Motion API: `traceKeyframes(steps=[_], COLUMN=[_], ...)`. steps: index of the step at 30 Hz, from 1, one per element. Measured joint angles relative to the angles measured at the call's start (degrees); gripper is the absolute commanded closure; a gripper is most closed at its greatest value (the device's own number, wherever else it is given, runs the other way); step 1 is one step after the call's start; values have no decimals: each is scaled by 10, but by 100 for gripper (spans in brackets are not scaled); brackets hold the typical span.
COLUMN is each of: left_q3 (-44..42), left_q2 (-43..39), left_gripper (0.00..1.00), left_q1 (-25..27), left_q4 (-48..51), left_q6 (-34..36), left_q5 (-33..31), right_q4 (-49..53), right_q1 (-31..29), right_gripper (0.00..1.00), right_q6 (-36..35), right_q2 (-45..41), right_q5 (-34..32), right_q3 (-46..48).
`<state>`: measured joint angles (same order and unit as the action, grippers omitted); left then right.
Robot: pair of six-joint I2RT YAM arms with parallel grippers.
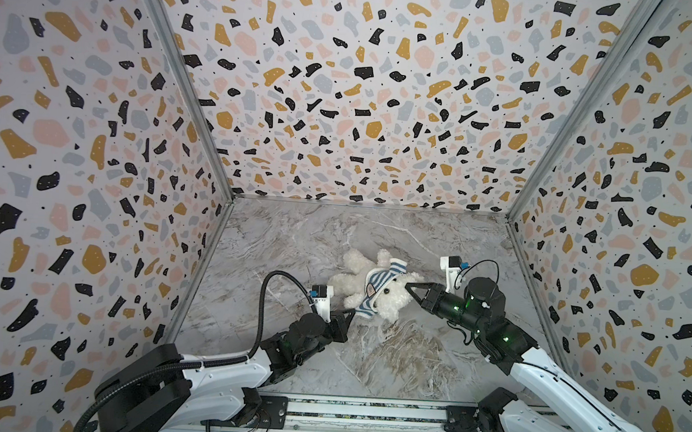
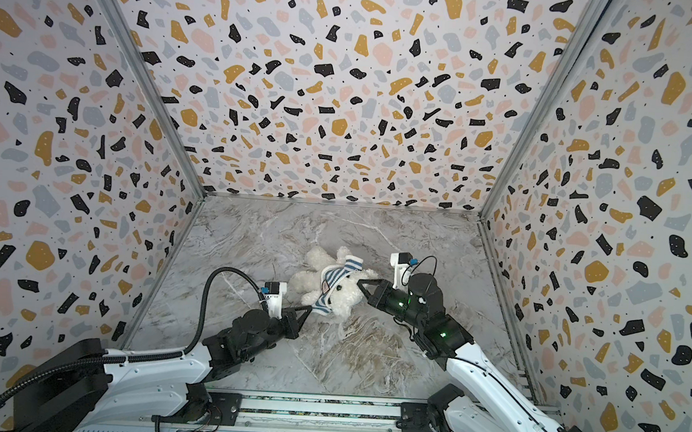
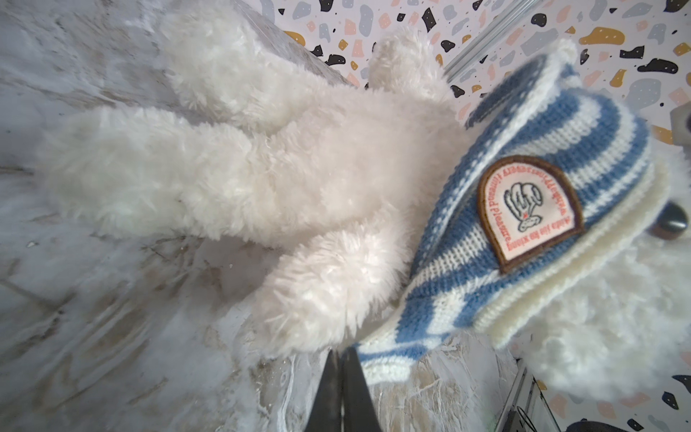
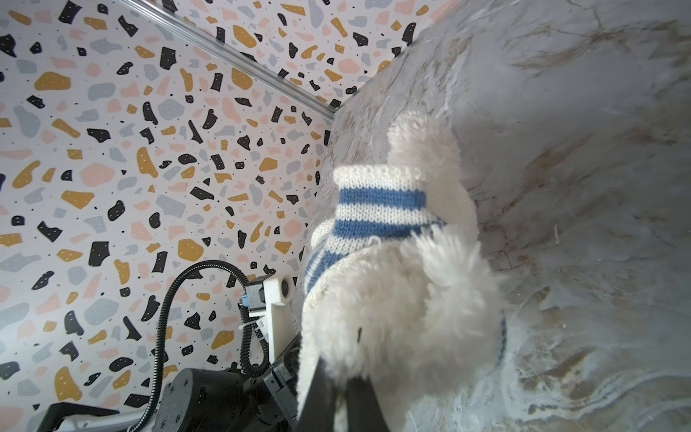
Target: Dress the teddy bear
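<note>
teddy bear (image 1: 348,282) held up off table (image 1: 368,352), head at right gripper (image 1: 407,287), which pinches head fur; legs point away. shirt (image 1: 377,281) bunched round bear's neck; left gripper (image 1: 353,311) clamped shut, tip touching hem, so looks nearer for the pull-down.

Fluffy cream-white plush teddy bear (image 1: 348,282) is held up over the middle of the grey marble-look table (image 1: 409,355): head to the right & nearer me, legs to the left & further back. Small blue-and-white striped knit shirt (image 1: 377,284) sits bunched betw. head & torso, one end trailing front-left. My left gripper (image 1: 352,311) pinches that end, front-left of bear; my right gripper (image 1: 408,287) sits right of head, tips in the fur.
</note>
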<state>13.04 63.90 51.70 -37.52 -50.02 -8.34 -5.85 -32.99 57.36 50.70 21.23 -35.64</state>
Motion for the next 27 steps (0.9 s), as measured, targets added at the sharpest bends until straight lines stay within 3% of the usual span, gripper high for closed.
traceKeyframes(steps=[3, 7, 12, 20, 27], left_q3=[0, 13, 32, 39, 39], left_q2=[-7, -34, -83, -183, -180], left_gripper=[100, 70, 48, 39, 38], left_q1=[-1, -1, -2, -31, -66], left_q4=[4, 30, 82, 141, 112], left_q6=[14, 35, 56, 55, 22], left_q5=[19, 54, 95, 132, 175], right_q4=[-2, -2, -22, -49, -43], right_q1=[3, 7, 12, 11, -23], right_gripper=[100, 100, 100, 100, 100], right_q6=[-21, -71, -158, -311, -442], right_q2=[14, 23, 19, 4, -11], right_q5=[14, 19, 30, 108, 148], right_q3=[-7, -23, -28, -11, -11])
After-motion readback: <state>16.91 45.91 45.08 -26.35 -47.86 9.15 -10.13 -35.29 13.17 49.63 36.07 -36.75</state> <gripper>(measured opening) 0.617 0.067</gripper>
